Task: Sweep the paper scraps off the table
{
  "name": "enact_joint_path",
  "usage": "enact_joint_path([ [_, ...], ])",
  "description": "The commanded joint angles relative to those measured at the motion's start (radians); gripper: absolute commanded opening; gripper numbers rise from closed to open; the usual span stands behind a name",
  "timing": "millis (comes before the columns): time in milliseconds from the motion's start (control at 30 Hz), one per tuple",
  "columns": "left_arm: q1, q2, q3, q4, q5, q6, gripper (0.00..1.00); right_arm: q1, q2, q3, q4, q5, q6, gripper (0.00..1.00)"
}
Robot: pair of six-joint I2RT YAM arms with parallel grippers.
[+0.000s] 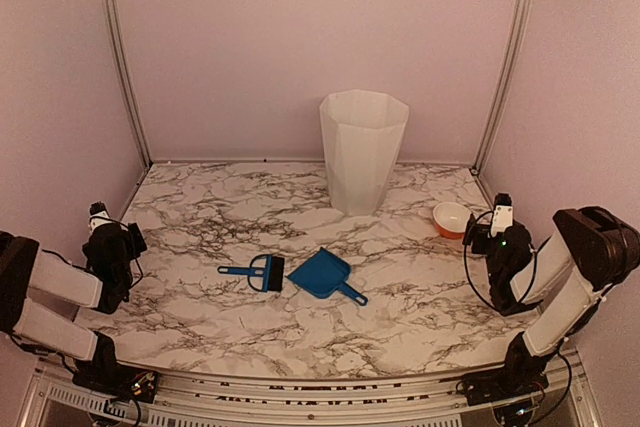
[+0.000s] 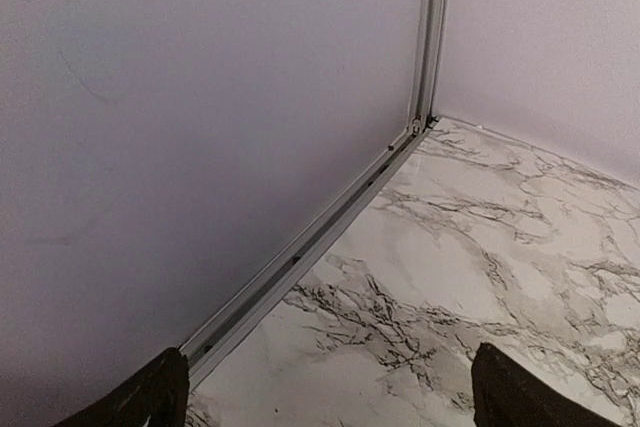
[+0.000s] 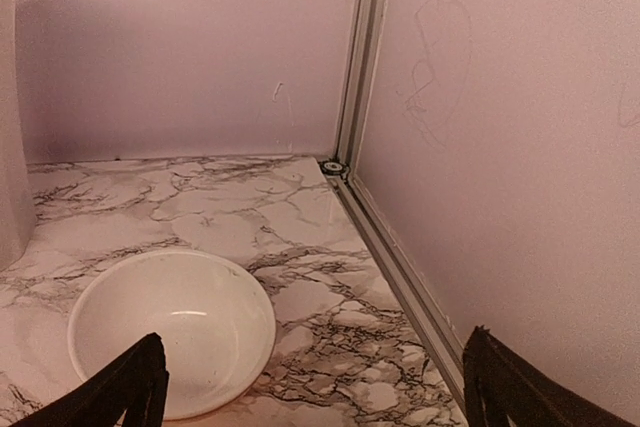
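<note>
- You have a tall white faceted bin (image 1: 363, 152) standing upright by the back wall.
- In front of the bin lies a blue dustpan (image 1: 322, 273).
- In front of the bin and further left lies a blue brush (image 1: 262, 272), just beside the dustpan.
- Right of the bin sits a bowl (image 1: 451, 218), orange outside and white inside.

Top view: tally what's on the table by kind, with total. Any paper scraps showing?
brush: 1
dustpan: 1
bin: 1
bowl: 1
paper scraps: 0 visible
Total: 4
</note>
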Motion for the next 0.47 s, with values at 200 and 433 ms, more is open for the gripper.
enact_joint_path([
  [200, 0.045, 0.236, 0.064, 0.361, 0.222, 0.114, 0.99, -0.008, 0.004, 0.028, 0.054, -0.006, 0.0, 1.0],
  [433, 0.047, 0.242, 0.068, 0.357, 0.225, 0.118, 0.99, -0.009, 0.005, 0.032, 0.047, -0.008, 0.001, 1.0],
])
